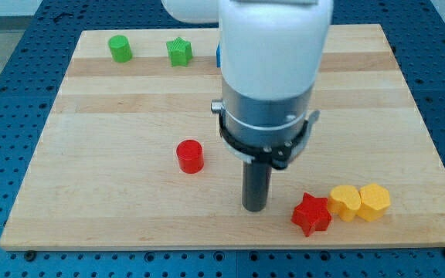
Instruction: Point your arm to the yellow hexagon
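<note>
The yellow hexagon point(375, 201) lies near the board's bottom right corner. A yellow rounded block point(344, 202) touches its left side, and a red star point(311, 214) touches that block's left. My tip point(254, 207) rests on the board just left of the red star, a short gap apart, and well left of the hexagon. The arm's white and grey body rises above the tip and hides the board's upper middle.
A red cylinder point(190, 156) stands left of my tip. A green cylinder point(119, 49) and a green star point(179, 52) sit along the top edge. A sliver of a blue block point(218, 54) shows beside the arm. The board's bottom edge point(207, 245) is close below my tip.
</note>
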You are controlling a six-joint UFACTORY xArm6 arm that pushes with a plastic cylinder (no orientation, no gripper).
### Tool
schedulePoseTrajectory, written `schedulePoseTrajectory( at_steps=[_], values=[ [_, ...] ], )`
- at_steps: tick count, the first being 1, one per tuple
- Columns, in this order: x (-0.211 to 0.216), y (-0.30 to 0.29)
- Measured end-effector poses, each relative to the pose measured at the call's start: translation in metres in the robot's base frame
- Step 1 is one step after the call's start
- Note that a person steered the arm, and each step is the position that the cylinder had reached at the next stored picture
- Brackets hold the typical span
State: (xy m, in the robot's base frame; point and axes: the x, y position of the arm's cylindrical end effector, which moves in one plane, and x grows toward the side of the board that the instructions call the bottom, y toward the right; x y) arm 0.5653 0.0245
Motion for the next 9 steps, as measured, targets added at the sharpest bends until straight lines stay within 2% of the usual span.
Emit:
schedulePoseTrajectory(
  at_steps=[1, 2, 3, 4, 5, 6, 9],
  values=[
    [-0.016, 0.028],
    [-0.044, 0.092],
    [-0.03, 0.177],
    [0.004, 0.249],
    [0.051, 0.251],
    [0.053, 0.216],
    [0.043, 0.06]
  ],
)
